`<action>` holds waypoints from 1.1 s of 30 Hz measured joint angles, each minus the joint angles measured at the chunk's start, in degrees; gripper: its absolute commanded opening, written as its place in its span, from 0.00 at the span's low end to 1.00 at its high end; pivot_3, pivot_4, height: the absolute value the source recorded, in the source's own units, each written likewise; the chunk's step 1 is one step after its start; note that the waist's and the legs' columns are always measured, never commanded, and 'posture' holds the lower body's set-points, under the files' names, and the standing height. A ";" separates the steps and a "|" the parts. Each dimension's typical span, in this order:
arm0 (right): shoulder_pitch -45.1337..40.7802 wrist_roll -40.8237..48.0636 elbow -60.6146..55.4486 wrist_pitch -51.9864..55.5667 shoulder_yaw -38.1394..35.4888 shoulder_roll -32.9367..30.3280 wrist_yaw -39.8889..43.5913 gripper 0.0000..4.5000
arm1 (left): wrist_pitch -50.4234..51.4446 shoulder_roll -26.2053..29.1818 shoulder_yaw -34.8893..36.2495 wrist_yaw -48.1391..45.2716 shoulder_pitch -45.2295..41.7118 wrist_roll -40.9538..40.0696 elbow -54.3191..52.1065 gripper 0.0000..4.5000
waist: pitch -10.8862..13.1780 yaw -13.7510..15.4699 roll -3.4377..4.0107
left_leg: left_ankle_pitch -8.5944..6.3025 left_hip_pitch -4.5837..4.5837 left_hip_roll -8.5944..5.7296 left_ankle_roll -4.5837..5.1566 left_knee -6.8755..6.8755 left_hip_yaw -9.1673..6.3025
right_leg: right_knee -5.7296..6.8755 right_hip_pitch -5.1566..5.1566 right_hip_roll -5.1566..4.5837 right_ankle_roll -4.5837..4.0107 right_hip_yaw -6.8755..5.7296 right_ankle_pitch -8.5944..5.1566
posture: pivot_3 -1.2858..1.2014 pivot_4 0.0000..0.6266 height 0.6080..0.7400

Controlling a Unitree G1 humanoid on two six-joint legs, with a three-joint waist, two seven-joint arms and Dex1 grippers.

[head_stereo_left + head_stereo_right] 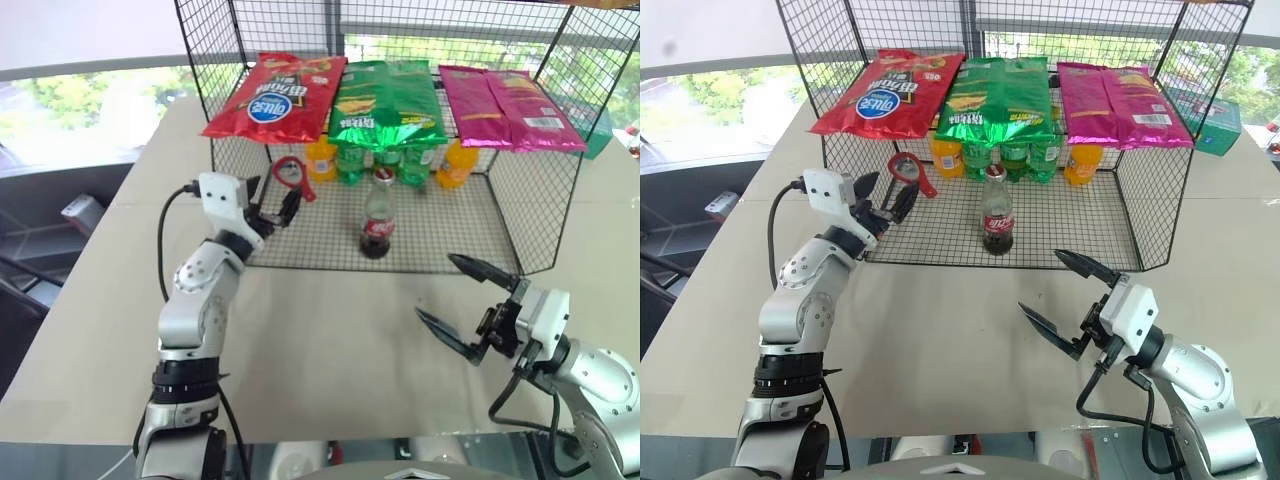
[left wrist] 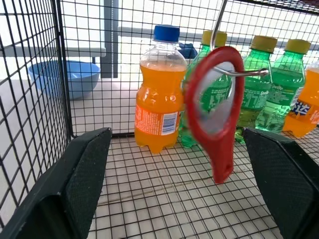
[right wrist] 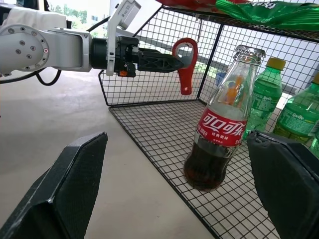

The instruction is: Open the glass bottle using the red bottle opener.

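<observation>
Hanging red bottle opener (image 2: 218, 110), ring head, pale centre.

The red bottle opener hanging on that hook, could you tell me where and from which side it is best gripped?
Grip the red bottle opener by its short handle, which hangs free below the ring head caught on the wire hook. Come level from the rack's open front, where the open left claw already faces it.

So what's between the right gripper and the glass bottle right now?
Only bare tabletop and the wire rack's floor lie between the open right gripper and the glass bottle, seen in both eye views and the right wrist view.
</observation>
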 measured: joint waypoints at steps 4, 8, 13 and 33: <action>0.12 -0.24 0.14 -0.51 0.00 0.10 0.08 1.00 | 0.00 -0.18 0.01 -0.69 -0.94 -0.02 0.73 0.85 | 0.00 0.00 -0.01 | 0.00 0.00 -0.01 0.00 0.00 0.01 | 0.00 0.00 0.00 0.00 0.01 0.00 | 0.52 0.24 1.00; 0.09 -0.25 0.51 -0.81 0.00 0.10 0.13 1.00 | 0.00 -0.17 -0.16 -4.13 -1.33 -1.67 0.66 0.48 | 0.01 -0.01 -0.01 | 0.00 0.00 0.00 0.00 0.00 0.01 | -0.01 0.00 0.00 0.00 0.00 0.00 | 0.52 0.24 1.00; 0.07 -0.26 0.65 -0.81 0.00 0.14 0.01 1.00 | -0.07 0.03 -0.19 -7.03 -0.83 -2.35 0.19 0.01 | 0.01 -0.03 -0.01 | 0.00 0.00 0.00 0.00 0.00 0.01 | -0.01 0.00 0.00 0.00 0.00 0.00 | 0.52 0.24 1.00; -0.28 -7.79 -3.87 18.30 2.96 -2.70 -8.34 1.00 | 3.51 -0.92 2.88 -14.70 3.69 -20.18 -7.87 0.01 | 0.01 -0.22 -0.01 | 0.00 -0.02 0.10 0.00 0.00 0.01 | 0.00 -0.02 -0.03 -0.20 0.02 -0.12 | 0.52 0.24 1.00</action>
